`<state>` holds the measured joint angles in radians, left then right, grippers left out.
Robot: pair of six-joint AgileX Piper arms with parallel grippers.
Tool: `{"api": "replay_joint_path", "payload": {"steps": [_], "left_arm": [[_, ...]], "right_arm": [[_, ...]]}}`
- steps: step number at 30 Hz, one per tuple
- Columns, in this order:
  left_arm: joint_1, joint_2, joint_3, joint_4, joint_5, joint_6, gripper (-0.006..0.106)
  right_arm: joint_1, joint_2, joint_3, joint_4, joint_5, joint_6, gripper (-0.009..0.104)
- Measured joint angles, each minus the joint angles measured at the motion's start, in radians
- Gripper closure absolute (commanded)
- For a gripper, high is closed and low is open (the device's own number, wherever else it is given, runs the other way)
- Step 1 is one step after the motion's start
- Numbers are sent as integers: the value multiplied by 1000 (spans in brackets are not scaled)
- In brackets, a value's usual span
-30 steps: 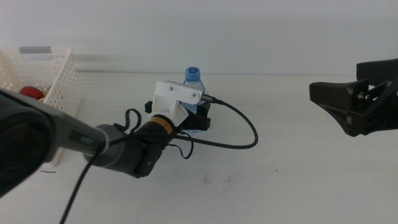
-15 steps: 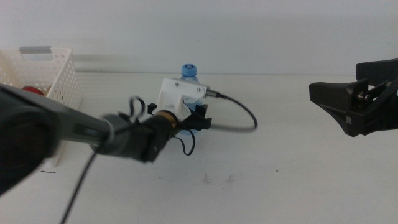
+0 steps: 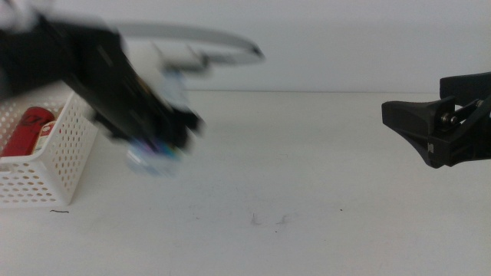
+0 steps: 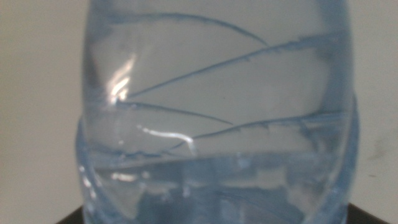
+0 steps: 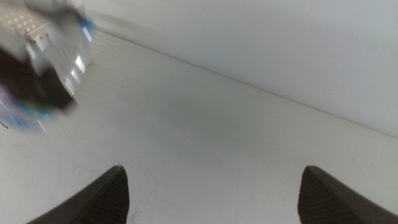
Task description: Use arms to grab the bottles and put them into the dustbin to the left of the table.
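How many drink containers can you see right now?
2. A red soda can lies inside the white basket. A clear water bottle hangs blurred in the left end effector beside the basket. More may be hidden inside.

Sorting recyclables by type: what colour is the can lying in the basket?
Red, with some white markings; the can shows best in the middle view, inside the white basket.

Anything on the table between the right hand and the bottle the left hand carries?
Nothing: middle view shows bare table between the right hand and the water bottle in the left hand.
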<state>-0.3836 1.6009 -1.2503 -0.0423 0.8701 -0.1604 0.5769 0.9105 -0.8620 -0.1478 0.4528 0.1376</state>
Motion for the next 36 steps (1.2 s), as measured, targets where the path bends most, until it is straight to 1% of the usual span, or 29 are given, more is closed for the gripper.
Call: {"api": "replay_joint_path", "payload": {"steps": [4,7,9,11,13,17,20,21,23,28,29,30,36], "left_arm": [[181,-17,-251,76,234,70,102],[325,-14,-360,104,318,139,102],[413,-1,-393,110,340,180,102],[500,22,-402,107,347,214,102],[567,66,-402,77,334,243,102],[625,187,-402,9,272,286,96],[633,272,-402,-18,240,303,84],[633,299,-402,-21,233,308,78],[633,340,-400,-23,220,313,62],[633,418,-400,-23,180,353,16],[633,420,-400,-23,172,359,8],[633,421,-400,-23,162,363,6],[633,380,-391,-22,145,368,7]], "right_arm": [[0,0,0,0,0,0,5],[0,0,0,0,0,0,5],[0,0,0,0,0,0,5],[0,0,0,0,0,0,5],[0,0,0,0,0,0,5],[0,0,0,0,0,0,6],[0,0,0,0,0,0,6],[0,0,0,0,0,0,6],[0,0,0,0,0,0,6],[0,0,0,0,0,0,6],[0,0,0,0,0,0,6],[0,0,0,0,0,0,6],[0,0,0,0,0,0,6]]}}
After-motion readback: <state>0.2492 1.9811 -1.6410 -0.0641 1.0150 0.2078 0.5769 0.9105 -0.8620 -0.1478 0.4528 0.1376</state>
